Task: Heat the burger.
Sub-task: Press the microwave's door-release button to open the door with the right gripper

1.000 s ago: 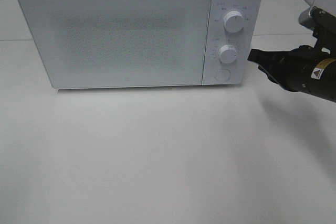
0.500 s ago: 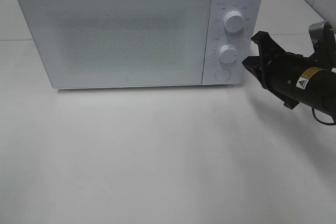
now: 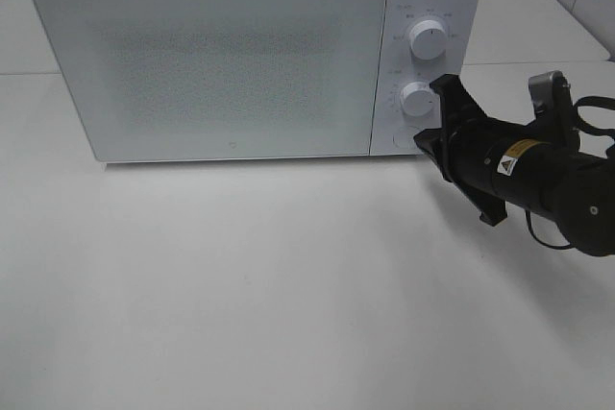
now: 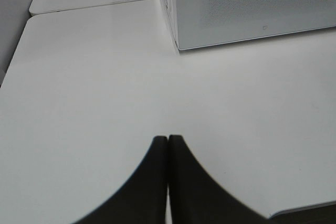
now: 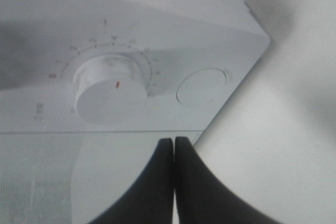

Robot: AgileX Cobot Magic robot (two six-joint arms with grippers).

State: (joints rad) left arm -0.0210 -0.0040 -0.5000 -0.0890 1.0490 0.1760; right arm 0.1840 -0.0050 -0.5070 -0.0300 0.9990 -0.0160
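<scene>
Looking for the burger, I find it in none of my views: the microwave (image 3: 211,64) stands with its frosted door shut, and I judge the burger sits behind that door, though nothing shows through it. So the relation I care about is between the right claw (image 3: 422,140) and the control panel on the microwave's right end. The claw comes in from the right side of the surface (image 3: 240,295), its long axis pointing across at the panel's lower part, with the tip just below the lower knob (image 3: 419,100) and just beside the round button (image 3: 406,138) at the panel's bottom. From the high camera I cannot tell whether the tip touches the button or hangs a little off it. The right wrist camera shows knob and button side by side close ahead, with the button nearer the microwave's corner. The right claw's fingers are pressed together with only a thin seam between them, and they pinch nothing, which suits a poke better than a grasp of the knob. The left claw (image 4: 168,139) is likewise pressed together and empty, low over bare surface well off the microwave's left end, so the right arm is plainly the nearer one
</scene>
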